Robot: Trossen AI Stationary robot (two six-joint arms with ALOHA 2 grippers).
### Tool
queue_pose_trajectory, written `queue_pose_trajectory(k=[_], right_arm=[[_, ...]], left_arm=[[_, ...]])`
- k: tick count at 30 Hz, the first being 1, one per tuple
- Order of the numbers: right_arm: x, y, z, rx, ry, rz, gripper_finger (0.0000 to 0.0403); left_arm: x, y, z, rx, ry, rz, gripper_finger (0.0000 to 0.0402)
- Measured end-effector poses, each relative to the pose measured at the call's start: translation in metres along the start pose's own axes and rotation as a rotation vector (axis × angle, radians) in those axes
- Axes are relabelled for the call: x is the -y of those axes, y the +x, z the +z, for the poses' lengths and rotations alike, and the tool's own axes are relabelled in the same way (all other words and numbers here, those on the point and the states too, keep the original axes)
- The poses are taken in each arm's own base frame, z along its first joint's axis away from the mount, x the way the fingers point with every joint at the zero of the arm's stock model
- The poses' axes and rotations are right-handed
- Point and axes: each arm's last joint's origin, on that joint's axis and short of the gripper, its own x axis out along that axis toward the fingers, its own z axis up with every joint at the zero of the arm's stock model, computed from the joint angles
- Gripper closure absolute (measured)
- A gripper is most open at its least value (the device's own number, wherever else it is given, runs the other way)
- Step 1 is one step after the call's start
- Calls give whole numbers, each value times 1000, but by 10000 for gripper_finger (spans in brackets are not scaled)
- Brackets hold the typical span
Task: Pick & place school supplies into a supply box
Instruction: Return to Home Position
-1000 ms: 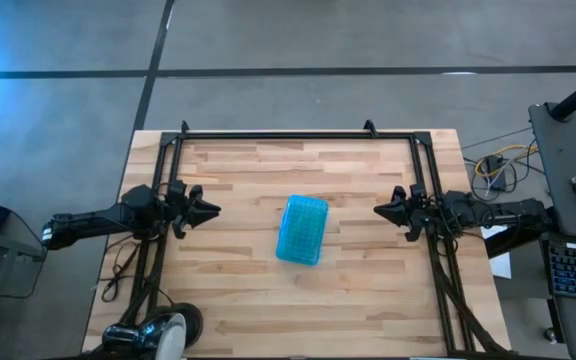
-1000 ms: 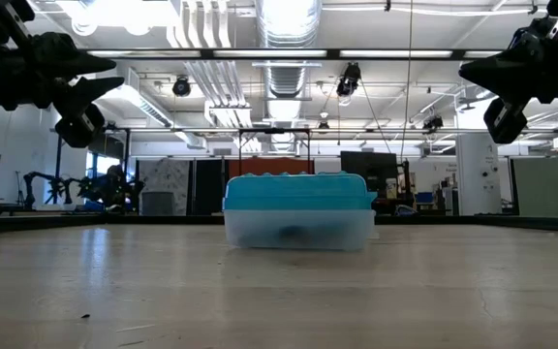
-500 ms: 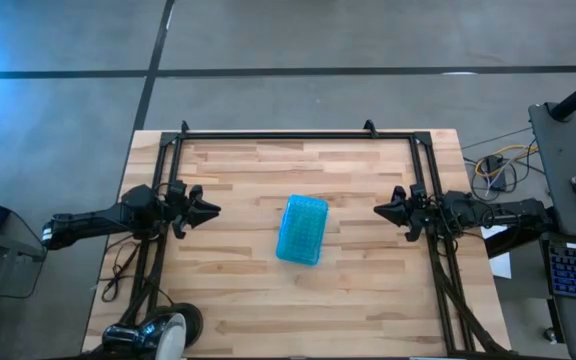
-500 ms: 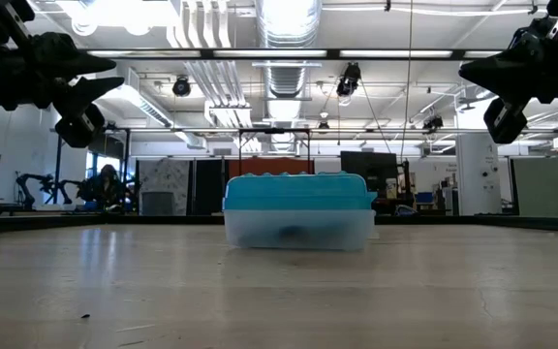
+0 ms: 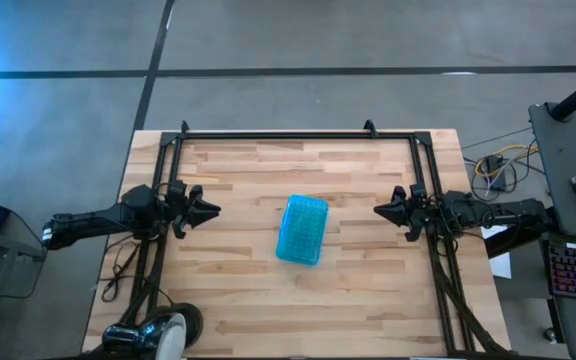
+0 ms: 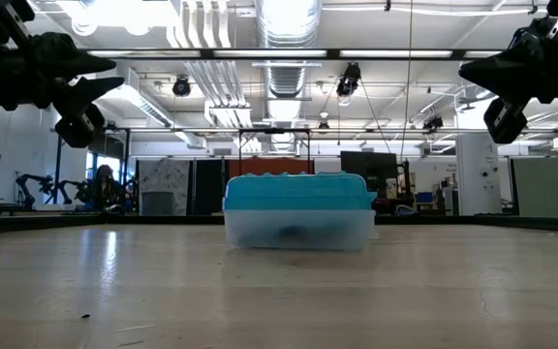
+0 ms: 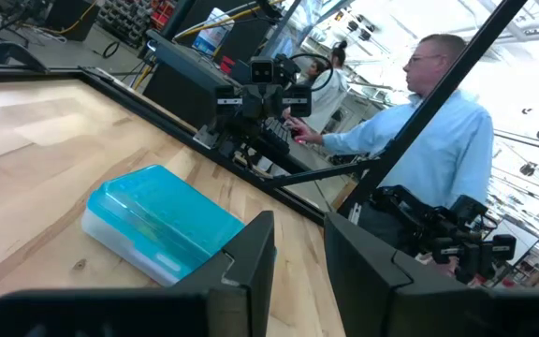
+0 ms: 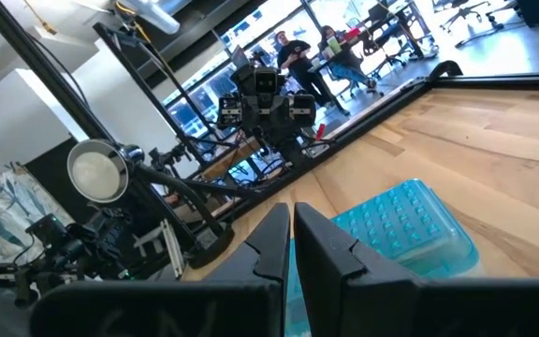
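The supply box (image 5: 301, 229) lies near the middle of the table with its teal ribbed lid shut, resting on its clear base (image 6: 298, 231). It also shows in the left wrist view as the box (image 7: 157, 220) and in the right wrist view as the box (image 8: 405, 229). Something dark shows dimly through the clear wall. No loose school supplies show on the table. My left gripper (image 5: 213, 210) hovers above the table left of the box, fingers a little open (image 7: 299, 220). My right gripper (image 5: 378, 211) hovers right of the box, fingers shut (image 8: 292, 211). Both point at the box.
A black metal frame (image 5: 273, 133) runs along the far edge and both sides of the wooden table. Bare wood lies all round the box. A person in a light-blue shirt (image 7: 429, 131) stands beyond the table's right side. More people (image 8: 298, 51) show far off.
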Motion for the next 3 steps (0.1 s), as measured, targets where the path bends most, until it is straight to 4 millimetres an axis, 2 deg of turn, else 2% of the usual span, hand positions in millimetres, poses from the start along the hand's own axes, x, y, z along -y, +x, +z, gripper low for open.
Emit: queue_pose_trajectory(k=[3], right_arm=[[0,0,0,0,0,0,390]], left_arm=[[0,0,0,0,0,0,321]])
